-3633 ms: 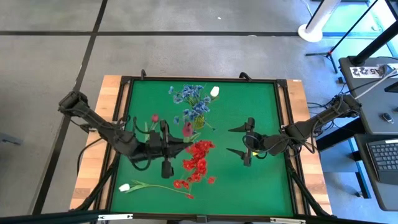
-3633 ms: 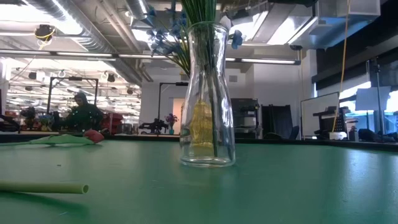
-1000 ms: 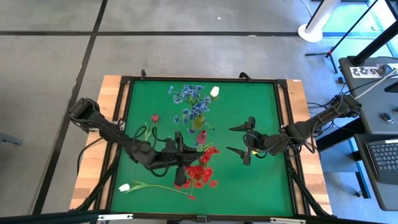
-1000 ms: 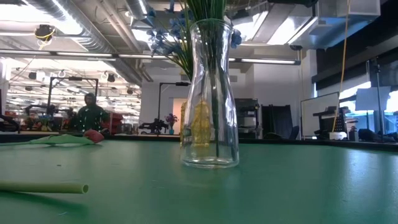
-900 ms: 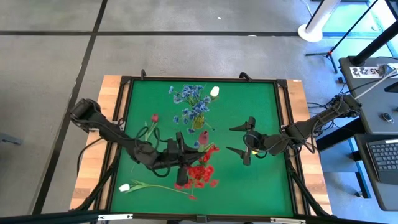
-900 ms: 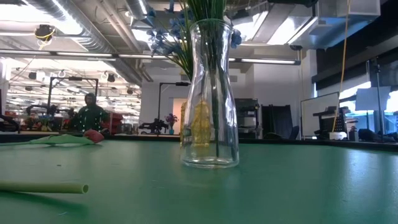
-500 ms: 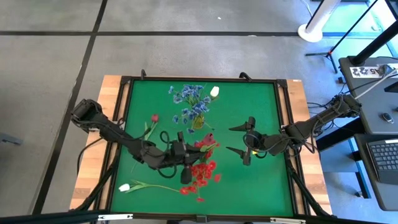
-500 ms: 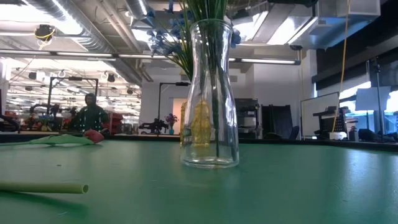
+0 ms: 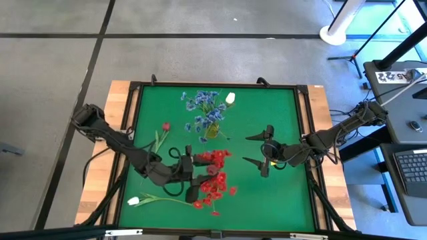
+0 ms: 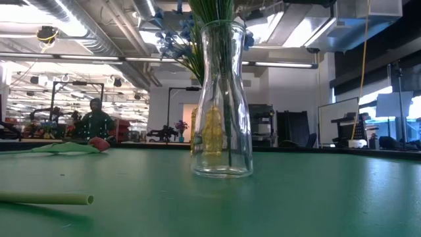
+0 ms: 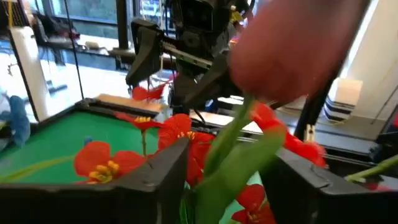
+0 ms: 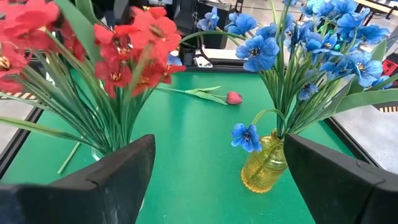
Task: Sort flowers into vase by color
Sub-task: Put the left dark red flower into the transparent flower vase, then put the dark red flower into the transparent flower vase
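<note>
A clear glass vase [image 10: 223, 105] holds the red flowers [image 9: 213, 175]. My left gripper [image 9: 200, 175] stands open at it from the table's left side. In the left wrist view the dark pink bud [image 11: 292, 43] with its green stem [image 11: 227, 146] stands between my left gripper's [image 11: 230, 171] fingers. The blue flowers [image 9: 203, 107] stand in a small yellow vase [image 12: 264, 165] farther back. My right gripper [image 9: 253, 150] waits open to the right of both vases. My left gripper has its fingers [image 11: 165, 171] on either side of the pink bud's stem [image 11: 217, 162], coming level from the table's left. I cannot tell whether either finger touches the stem or its leaf. The stem stands upright among the red flowers.
A pink-budded flower [image 9: 162, 132] lies on the mat at the left. A white-budded flower [image 9: 163, 199] lies near the front left, its cut stem end [image 10: 46, 197] showing in the low view. A white bud [image 9: 230, 98] sits beside the blue flowers. A raised black frame [image 9: 303, 133] edges the mat.
My left gripper has opened and moved lower. The pink bud has come down among the red blossoms, which have shifted and spread. My right arm has kept still.
</note>
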Robot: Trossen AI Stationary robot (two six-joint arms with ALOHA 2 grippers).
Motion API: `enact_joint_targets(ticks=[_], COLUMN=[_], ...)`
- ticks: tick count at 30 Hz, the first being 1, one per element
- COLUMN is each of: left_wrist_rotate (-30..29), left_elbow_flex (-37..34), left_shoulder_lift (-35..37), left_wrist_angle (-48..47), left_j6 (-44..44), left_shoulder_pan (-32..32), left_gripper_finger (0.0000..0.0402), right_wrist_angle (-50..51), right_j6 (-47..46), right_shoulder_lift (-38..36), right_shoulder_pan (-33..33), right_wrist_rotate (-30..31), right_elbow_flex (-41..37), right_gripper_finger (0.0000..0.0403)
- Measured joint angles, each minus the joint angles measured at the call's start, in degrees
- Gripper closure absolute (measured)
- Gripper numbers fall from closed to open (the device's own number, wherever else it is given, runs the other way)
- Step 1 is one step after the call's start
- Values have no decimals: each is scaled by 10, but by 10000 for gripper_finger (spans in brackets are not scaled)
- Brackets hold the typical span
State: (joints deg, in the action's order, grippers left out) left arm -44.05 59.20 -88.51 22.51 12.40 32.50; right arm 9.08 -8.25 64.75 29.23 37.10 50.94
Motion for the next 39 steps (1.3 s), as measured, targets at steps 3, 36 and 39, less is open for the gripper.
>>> enact_joint_targets(ticks=[3, 36, 39], left_wrist_rotate=[0, 186, 235], left_elbow_flex=[0, 0, -12], left_shoulder_lift=[17, 103, 85], left_wrist_angle=[-35, -982, -979], left_j6=[28, 725, 690], left_shoulder_pan=[5, -82, -101], left_gripper_finger=[183, 140, 141], right_wrist_angle=[0, 1, 1], right_j6=[0, 0, 0], right_shoulder_lift=[0, 0, 0], right_shoulder_pan=[0, 0, 0], right_wrist_rotate=[0, 9, 9], right_elbow_flex=[0, 0, 0], right_gripper_finger=[49, 49, 49])
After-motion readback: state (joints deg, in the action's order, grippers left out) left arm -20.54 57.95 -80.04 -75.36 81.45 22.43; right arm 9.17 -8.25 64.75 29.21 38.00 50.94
